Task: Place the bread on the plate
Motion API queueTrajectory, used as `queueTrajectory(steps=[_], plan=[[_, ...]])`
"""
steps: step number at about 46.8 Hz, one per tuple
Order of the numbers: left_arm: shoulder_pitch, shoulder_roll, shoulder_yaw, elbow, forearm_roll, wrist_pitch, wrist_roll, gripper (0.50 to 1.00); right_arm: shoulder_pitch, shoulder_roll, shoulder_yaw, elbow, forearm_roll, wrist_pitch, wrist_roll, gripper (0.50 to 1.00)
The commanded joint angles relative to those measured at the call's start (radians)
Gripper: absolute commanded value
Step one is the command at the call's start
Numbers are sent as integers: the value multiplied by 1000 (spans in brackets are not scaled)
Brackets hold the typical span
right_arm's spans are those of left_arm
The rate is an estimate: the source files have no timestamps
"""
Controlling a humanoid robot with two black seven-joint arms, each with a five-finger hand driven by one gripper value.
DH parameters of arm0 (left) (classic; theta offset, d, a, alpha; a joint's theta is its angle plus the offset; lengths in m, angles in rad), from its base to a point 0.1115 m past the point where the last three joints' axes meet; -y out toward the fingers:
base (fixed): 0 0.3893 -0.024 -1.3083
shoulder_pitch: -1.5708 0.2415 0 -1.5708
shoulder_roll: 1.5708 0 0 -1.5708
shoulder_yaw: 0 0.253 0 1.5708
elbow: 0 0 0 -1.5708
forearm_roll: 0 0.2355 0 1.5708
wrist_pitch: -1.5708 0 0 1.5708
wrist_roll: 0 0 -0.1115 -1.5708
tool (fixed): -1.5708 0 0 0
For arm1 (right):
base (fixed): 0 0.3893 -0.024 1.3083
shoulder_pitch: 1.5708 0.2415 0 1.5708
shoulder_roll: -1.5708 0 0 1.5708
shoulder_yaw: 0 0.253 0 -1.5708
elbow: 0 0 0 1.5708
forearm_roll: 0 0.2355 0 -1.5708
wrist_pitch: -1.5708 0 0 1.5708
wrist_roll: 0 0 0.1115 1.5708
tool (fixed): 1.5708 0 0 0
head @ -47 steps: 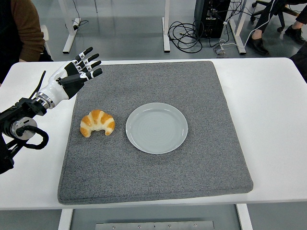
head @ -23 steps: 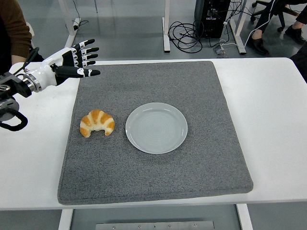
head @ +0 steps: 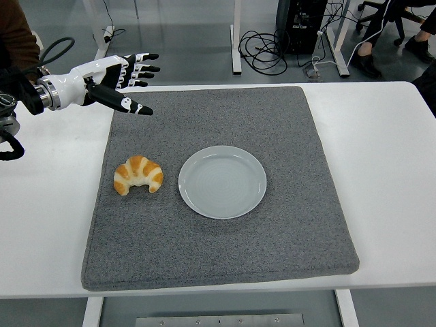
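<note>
Croissant [head: 138, 175]: on grey mat [head: 225, 259], just left of plate [head: 222, 182].
Left hand [head: 116, 75]: fingers [head: 145, 67] spread, holding nothing, above mat's far-left corner.

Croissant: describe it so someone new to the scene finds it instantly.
A grey mat covers most of the white table. Near the mat's left edge, just left of the round grey plate, lies the croissant. It is the only food there: golden-brown, crescent-shaped, with pale stripes, ends pointing towards the near edge.
</note>
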Motion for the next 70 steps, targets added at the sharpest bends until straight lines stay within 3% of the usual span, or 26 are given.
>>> queueTrajectory(steps=[1,15,28,43,57,70], plan=[[-34,36,16,-58,55,2,1,978,0,0,0,0,0,0,0,1000],[-49,131,15,-199,350,8,0,978,0,0,0,0,0,0,0,1000],[47,154,9,-205,508,111,-11,978,0,0,0,0,0,0,0,1000],[175,108,-14,-204,509,249,-31,978,0,0,0,0,0,0,0,1000],[221,62,-14,-185,509,304,-51,977,-2,0,0,0,0,0,0,1000],[250,14,-11,-100,509,332,-83,977,-2,0,0,0,0,0,0,1000]])
